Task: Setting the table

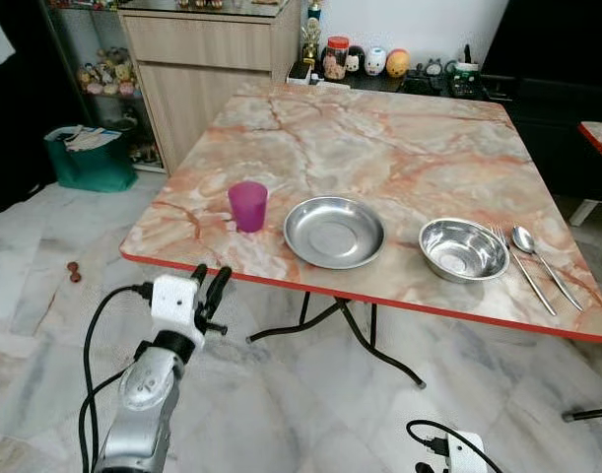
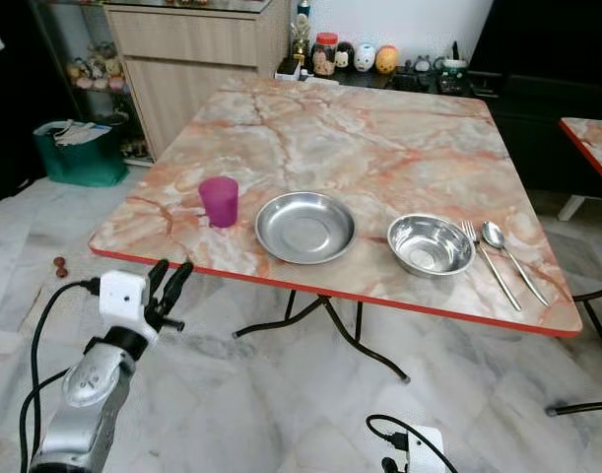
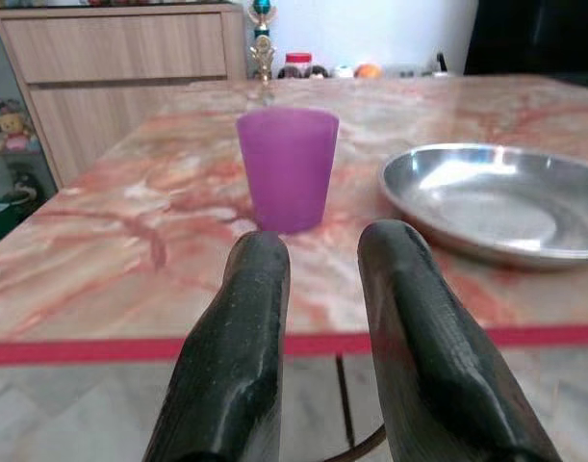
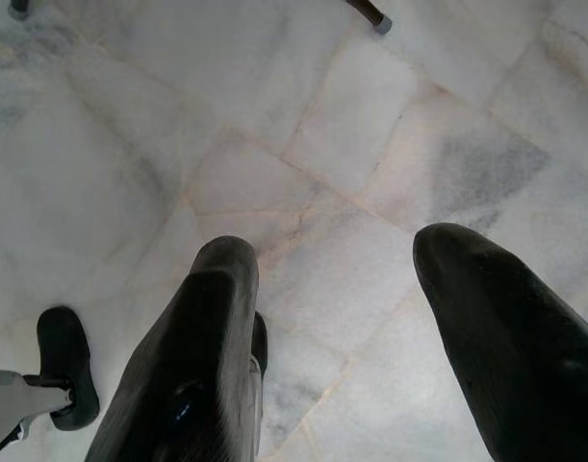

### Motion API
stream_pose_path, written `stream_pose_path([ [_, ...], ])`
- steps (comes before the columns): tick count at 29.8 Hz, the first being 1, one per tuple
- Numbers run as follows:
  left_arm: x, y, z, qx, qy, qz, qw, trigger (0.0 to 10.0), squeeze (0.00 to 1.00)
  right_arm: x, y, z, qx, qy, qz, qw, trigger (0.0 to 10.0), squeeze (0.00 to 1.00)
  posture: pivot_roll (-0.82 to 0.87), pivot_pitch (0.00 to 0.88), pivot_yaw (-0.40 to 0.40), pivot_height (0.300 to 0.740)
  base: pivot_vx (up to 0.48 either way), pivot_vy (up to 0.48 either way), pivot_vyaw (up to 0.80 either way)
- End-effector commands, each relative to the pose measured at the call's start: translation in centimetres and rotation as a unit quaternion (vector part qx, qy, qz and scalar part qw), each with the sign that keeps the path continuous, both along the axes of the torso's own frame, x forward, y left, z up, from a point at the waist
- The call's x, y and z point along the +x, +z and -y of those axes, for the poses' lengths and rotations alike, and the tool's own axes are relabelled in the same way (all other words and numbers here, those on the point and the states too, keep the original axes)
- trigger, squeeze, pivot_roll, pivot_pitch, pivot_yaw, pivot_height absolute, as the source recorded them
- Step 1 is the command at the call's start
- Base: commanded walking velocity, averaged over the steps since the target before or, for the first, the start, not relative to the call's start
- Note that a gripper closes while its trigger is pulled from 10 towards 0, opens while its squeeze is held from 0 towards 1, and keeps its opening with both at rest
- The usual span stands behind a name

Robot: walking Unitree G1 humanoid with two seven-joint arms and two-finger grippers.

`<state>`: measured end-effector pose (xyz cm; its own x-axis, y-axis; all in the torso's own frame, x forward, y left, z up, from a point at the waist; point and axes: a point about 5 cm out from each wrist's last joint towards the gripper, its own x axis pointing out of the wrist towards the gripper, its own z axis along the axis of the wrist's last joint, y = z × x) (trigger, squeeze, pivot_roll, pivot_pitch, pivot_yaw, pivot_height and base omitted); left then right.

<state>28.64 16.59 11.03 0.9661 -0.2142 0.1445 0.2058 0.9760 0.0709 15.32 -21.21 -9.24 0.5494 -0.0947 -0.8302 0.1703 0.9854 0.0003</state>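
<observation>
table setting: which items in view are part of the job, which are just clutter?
Job: purple cup, steel plate, steel bowl, fork, spoon, left gripper just short of the table edge.

Clutter: green bin, jars and figurines on the far shelf.

No readable text, labels, brands or numbers in any view. The jars and figurines (image 1: pixel 365 59) on the far shelf are too small and blurred to show any lettering.
</observation>
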Motion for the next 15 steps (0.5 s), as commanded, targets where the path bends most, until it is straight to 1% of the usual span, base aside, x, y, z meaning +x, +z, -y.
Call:
stream_pose_path([
  [1,0.05,0.14,-0.11,-0.004,0.005,-0.006,1.000,10.0,0.00,0.11,0.12,0.25,-0.002,-0.013,0.009,1.000,10.0,0.00,0.11,0.000,-0.065,0.740,0.000,0.000,0.00],
  [4,-0.01,-0.20,0.12,0.004,-0.001,-0.016,1.000,10.0,0.00,0.13,0.12,0.24,-0.003,-0.012,0.008,1.000,10.0,0.00,0.11,0.000,-0.067,0.740,0.000,0.000,0.00],
  [7,0.04,-0.14,0.15,0.005,-0.002,-0.018,1.000,10.0,0.00,0.13,0.12,0.25,-0.004,-0.011,0.007,1.000,10.0,0.00,0.11,0.000,-0.066,0.740,0.000,0.000,0.00],
  [10,0.17,0.21,0.42,0.012,-0.016,-0.014,1.000,10.0,0.00,0.14,0.13,0.27,-0.004,-0.012,0.008,1.000,10.0,0.00,0.11,0.000,-0.066,0.740,0.000,0.000,0.00],
  [13,0.28,0.48,0.49,0.023,-0.018,-0.007,1.000,10.0,0.00,0.20,0.18,0.30,-0.004,-0.010,0.012,1.000,10.0,0.00,0.11,0.000,-0.067,0.740,0.000,-0.425,0.00],
  [15,0.34,0.53,0.48,0.021,-0.017,-0.007,1.000,10.0,0.00,0.21,0.18,0.31,-0.004,-0.009,0.012,1.000,10.0,0.00,0.11,0.000,-0.068,0.740,0.000,-0.480,0.00],
])
